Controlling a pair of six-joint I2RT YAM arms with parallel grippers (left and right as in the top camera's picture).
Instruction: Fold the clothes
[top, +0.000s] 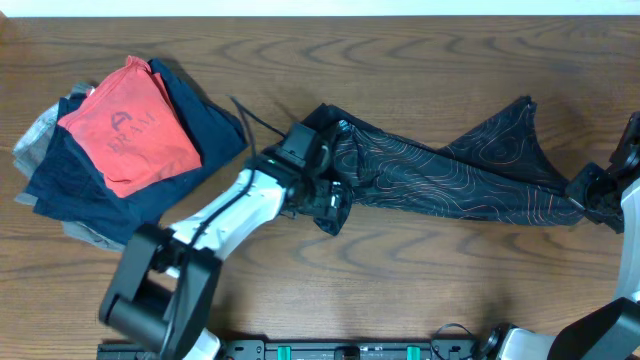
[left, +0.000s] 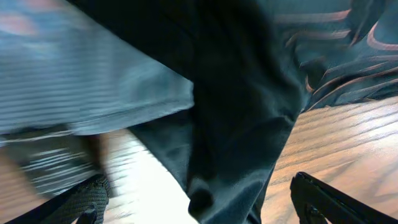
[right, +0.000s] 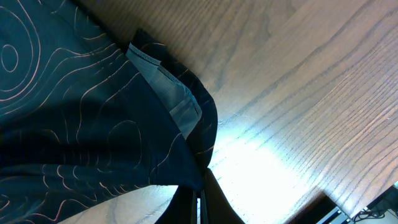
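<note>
The black jersey (top: 450, 170) with fine white and orange contour lines lies bunched and stretched across the middle of the wooden table (top: 450, 290). My left gripper (top: 325, 200) is at its left end. In the left wrist view its fingers (left: 199, 202) stand wide apart, with a dark fold of the jersey (left: 249, 93) hanging between them. My right gripper (top: 590, 200) is at the jersey's right end. In the right wrist view its fingers (right: 199, 199) are pressed together on the hem of the jersey (right: 74, 112). The lettering is hidden.
A pile of other clothes sits at the far left: a red-orange shirt (top: 130, 125) on top of navy garments (top: 205, 115) and a grey piece (top: 35, 140). A thin black cable (top: 255, 118) runs from the left arm toward the pile.
</note>
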